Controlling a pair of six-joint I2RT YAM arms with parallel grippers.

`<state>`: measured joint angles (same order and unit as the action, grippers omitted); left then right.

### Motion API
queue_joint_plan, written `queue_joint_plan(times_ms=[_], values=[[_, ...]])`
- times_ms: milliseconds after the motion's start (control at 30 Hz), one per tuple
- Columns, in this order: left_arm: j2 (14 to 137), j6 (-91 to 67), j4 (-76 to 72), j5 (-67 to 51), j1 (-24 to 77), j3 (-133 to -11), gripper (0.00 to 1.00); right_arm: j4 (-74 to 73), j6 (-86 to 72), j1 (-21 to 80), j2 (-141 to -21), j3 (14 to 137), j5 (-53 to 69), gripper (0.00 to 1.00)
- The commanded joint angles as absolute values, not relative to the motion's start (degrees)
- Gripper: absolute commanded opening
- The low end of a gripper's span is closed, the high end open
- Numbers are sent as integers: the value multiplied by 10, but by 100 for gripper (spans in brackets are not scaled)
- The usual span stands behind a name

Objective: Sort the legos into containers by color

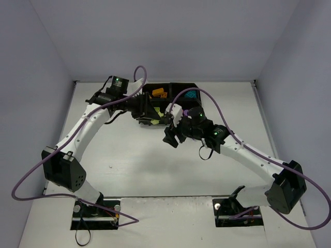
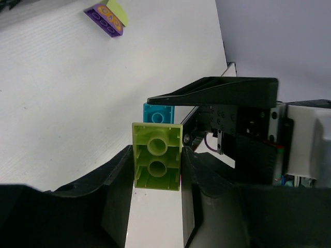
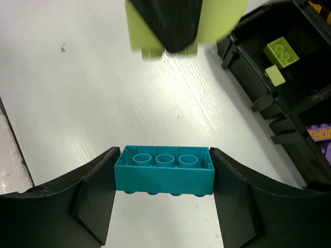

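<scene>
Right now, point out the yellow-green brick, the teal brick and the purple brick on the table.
yellow-green brick [image 2: 156,157], left wrist view, on its hollow underside.
teal brick [image 3: 164,179], right wrist view, on its long side face.
purple brick [image 2: 103,23], left wrist view, on its face with round openings.

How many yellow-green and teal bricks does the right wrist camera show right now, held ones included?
Yellow-green bricks: 3, one in the left gripper, two in a tray compartment
Teal bricks: 1, in the right gripper
Total: 4
</scene>
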<state>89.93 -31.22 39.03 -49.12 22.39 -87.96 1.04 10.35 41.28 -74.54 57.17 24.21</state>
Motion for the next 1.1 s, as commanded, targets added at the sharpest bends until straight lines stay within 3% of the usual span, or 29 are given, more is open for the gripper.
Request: queue_joint_plan(times_ms=[0,167,400,633,1067], values=[[880,-294,387,-510,214,-918,7,28,100,410,-723,569,217,0],[882,-284,386,-451,209,-924,7,27,89,401,-715,561,186,0],[916,-247,377,-246,211,-961,7,26,45,373,-700,558,134,0],[965,-235,291,-123,215,-976,7,26,4,351,-681,555,114,0],[1119,-264,254,-51,234,-1058,13,19,-39,301,-636,529,120,0]])
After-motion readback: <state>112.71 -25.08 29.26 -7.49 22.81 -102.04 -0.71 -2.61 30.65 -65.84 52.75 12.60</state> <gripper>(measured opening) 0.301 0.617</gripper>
